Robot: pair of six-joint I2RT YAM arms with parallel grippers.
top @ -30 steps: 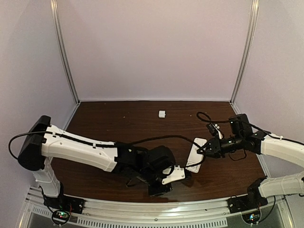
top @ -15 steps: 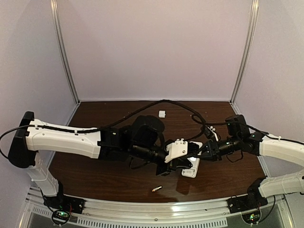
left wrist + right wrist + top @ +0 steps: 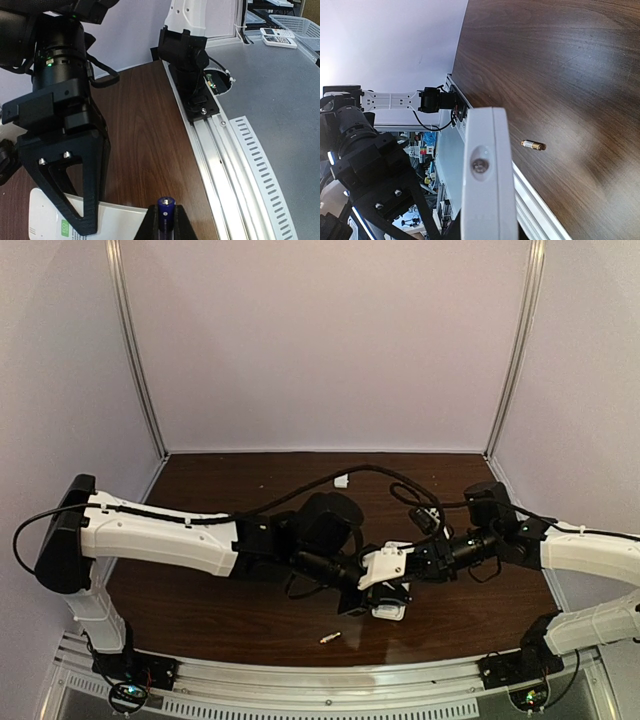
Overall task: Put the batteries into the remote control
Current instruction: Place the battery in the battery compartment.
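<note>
The white remote control [image 3: 391, 608] hangs well above the table, its end [image 3: 485, 170] facing the right wrist camera. My right gripper [image 3: 422, 562] is shut on it from the right. My left gripper [image 3: 166, 214] is shut on a slim battery [image 3: 166, 206] with a blue tip, which stands up between its jaws. It hovers right beside the remote's white body [image 3: 120, 220]. In the top view the left gripper [image 3: 372, 592] meets the remote from the left. A second battery [image 3: 330, 638] [image 3: 533, 145] lies loose on the wood near the front edge.
A small flat white squarish piece [image 3: 342, 480] lies at the back of the table. The metal rail [image 3: 330, 675] runs along the front edge, with the right arm's base [image 3: 192, 75] bolted to it. Black cables [image 3: 400, 485] loop above the middle.
My left arm has swung up from the front edge to the remote, carrying a battery. The right arm has shifted the remote leftward and nearer. The loose battery came into sight where the left gripper had been.
</note>
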